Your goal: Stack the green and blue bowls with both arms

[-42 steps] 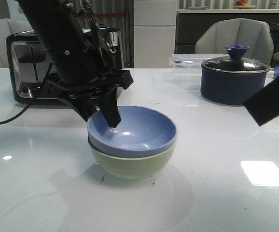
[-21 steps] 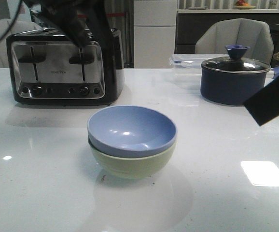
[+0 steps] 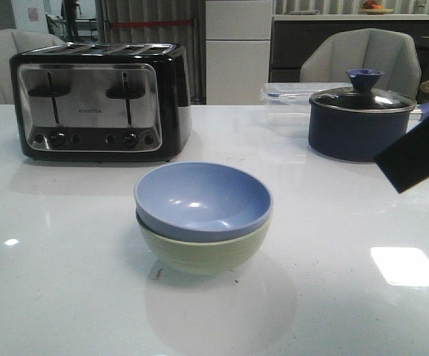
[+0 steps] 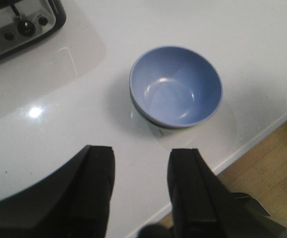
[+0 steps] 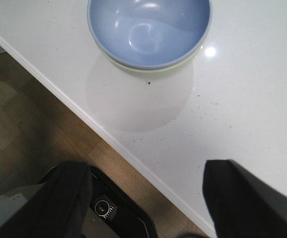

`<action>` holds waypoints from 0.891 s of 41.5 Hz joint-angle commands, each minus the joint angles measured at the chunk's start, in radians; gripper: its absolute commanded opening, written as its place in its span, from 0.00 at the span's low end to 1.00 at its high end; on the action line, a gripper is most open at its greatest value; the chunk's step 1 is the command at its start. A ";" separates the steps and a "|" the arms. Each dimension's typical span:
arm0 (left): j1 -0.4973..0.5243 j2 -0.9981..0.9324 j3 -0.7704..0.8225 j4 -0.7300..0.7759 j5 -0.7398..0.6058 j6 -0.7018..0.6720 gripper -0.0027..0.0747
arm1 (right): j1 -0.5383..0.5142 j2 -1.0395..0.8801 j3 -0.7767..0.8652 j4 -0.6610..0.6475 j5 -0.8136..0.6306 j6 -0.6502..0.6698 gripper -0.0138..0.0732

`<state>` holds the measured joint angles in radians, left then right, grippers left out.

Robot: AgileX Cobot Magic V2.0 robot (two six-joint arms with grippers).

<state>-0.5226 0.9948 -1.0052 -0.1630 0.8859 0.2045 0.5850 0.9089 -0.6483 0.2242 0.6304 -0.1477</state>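
Note:
The pale blue bowl (image 3: 203,202) sits nested inside the sage green bowl (image 3: 207,254) at the middle of the white table. The stack also shows in the left wrist view, blue bowl (image 4: 176,87), and in the right wrist view, blue bowl (image 5: 148,29) with the green bowl's rim (image 5: 180,63) under it. My left gripper (image 4: 141,186) is open and empty, high above the table and apart from the bowls. My right gripper (image 5: 148,198) is open and empty over the table's front edge. A black block of the right arm (image 3: 418,152) shows at the right in the front view.
A black and chrome toaster (image 3: 99,100) stands at the back left. A dark navy pot (image 3: 359,122) with a glass lid stands at the back right, a clear lidded container (image 3: 285,100) beside it. The table's front edge (image 5: 108,136) and wooden floor (image 5: 14,124) show below.
The left arm, whose fingers were at the blue bowl's rim a second ago, has lifted up and out of the front view. The bowls stay stacked and the right arm has not moved.

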 commanded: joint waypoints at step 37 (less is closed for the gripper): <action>0.015 -0.347 0.389 0.083 -0.170 -0.065 0.46 | 0.003 -0.013 -0.026 -0.037 -0.050 -0.012 0.50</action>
<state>-0.5092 0.6505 -0.5909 -0.0765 0.7900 0.1523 0.5850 0.9089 -0.6483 0.1909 0.6324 -0.1477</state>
